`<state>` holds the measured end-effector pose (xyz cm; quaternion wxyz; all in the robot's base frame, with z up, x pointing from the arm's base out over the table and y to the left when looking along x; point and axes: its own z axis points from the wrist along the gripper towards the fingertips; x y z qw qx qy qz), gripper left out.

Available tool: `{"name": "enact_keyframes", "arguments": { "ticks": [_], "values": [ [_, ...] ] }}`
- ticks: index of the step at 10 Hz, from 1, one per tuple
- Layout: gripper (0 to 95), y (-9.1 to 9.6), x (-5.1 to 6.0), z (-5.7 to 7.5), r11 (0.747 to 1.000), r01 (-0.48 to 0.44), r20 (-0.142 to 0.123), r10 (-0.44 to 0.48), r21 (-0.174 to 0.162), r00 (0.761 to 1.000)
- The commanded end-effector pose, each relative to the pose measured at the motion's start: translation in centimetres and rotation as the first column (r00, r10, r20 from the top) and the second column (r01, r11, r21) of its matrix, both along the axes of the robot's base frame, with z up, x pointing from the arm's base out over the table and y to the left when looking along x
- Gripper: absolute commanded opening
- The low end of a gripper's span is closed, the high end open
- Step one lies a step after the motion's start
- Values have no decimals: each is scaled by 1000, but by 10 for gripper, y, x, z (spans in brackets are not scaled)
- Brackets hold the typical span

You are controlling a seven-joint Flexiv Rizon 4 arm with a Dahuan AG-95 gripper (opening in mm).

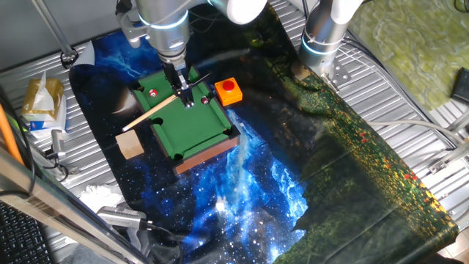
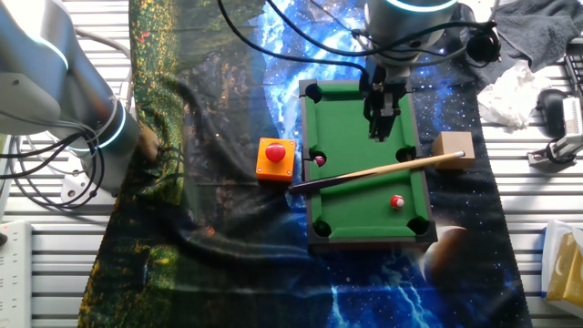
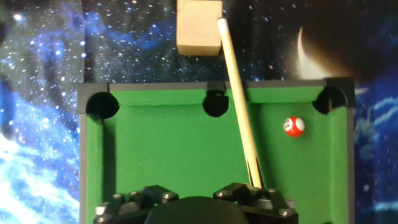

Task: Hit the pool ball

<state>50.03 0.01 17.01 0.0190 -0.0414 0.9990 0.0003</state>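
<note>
Gripper (image 2: 382, 117) open above thin wooden cue stick (image 2: 383, 169) mid-table. Tiny bright red pool ball (image 2: 397, 201) near corner pocket, apart from cue shaft (tip beside wooden block (image 2: 453, 146)). Sideways sweep risks a miss, or snagging green mini pool table's rail (image 2: 360, 87).

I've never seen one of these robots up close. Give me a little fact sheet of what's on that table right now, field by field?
Toy: a green mini pool table on a space-print cloth
Red ball: the pool ball lies on the felt near a corner pocket
Dark ball: second ball by a side pocket
Cue stick: cue lies slanted across the table, tip end beside a wooden block
Robot hand: gripper hangs above the felt, not holding the cue
Beside the toy: red button on an orange base
</note>
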Motion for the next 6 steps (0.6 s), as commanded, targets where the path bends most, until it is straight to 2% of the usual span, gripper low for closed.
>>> {"name": "enact_keyframes", "arguments": {
  "ticks": [1,6],
  "values": [
    [0,0,0,0,978,-210,90,211,-16,973],
    [0,0,0,0,978,-207,88,208,-20,974]
  ]
}}
